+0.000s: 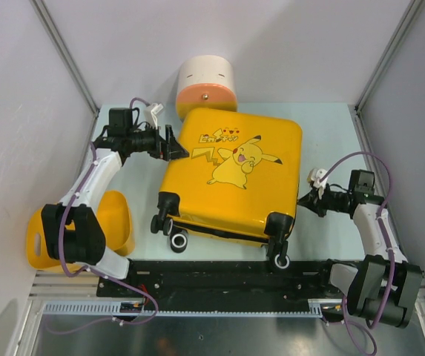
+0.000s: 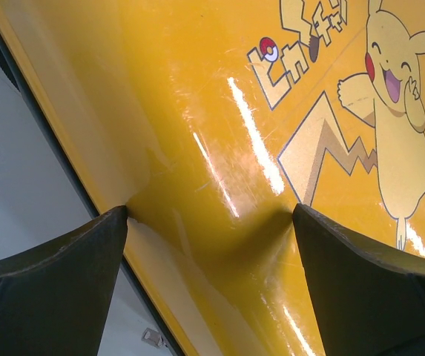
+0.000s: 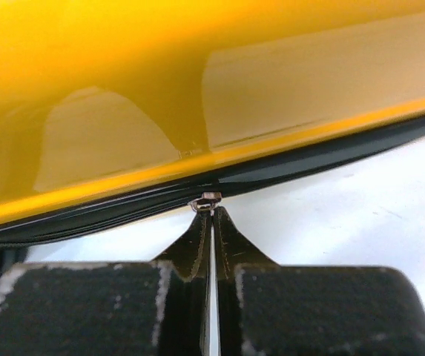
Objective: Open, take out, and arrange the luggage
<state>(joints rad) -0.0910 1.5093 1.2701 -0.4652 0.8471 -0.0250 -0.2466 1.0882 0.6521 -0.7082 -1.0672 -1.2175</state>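
Observation:
The luggage [image 1: 231, 174], a glossy yellow suitcase with a Pikachu print, lies flat mid-table with its wheels [image 1: 179, 241] toward me. My left gripper [image 1: 176, 144] is at the middle of its left side. In the left wrist view this gripper [image 2: 211, 211] is open, both fingertips resting against the yellow shell [image 2: 197, 111]. My right gripper [image 1: 303, 200] is at the suitcase's right side. In the right wrist view it [image 3: 211, 211] is shut, its tips pinching the small metal zipper pull [image 3: 208, 199] on the black zipper [image 3: 308, 159] below the shell [image 3: 160, 89].
A cream-and-orange cylindrical container [image 1: 206, 85] stands just behind the suitcase. A plain yellow tub [image 1: 116, 222] lies at the near left beside the left arm. Grey walls close in the table on both sides.

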